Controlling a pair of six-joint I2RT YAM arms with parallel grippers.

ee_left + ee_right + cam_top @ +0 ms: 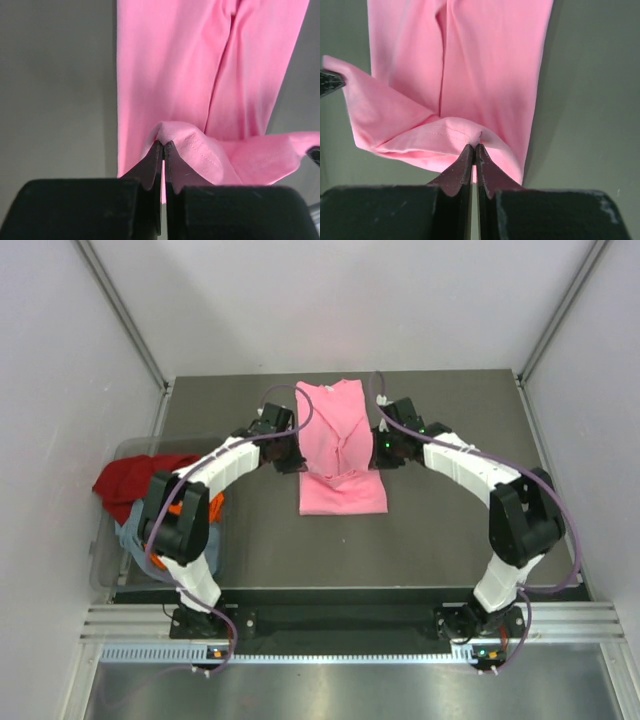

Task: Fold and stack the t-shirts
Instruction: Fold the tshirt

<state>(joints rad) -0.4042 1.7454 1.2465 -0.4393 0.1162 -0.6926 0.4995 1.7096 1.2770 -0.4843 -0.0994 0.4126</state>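
Closest to each wrist camera are its own black fingers. The left gripper (163,144) is pinched tight on a stitched fold of the pink shirt (175,75). The right gripper (475,146) is clamped the same way on a hemmed fold at the shirt's other side. Only a sliver of cloth shows between each pair of jaws, and how much is caught there is hidden.

From above, both sets of fingertips are masked by the wrists. They sit one at each long edge of the pink shirt, about halfway along it. The shirt lies as a narrow strip in the middle of the table (450,530), ridged and raised where the grippers hold it, with its near end flat.

Left of the pink shirt, a clear bin (103,570) holds a red shirt (130,480) draped over its rim. An orange shirt (176,508) and a grey-blue shirt (133,535) lie mostly hidden under the left arm.
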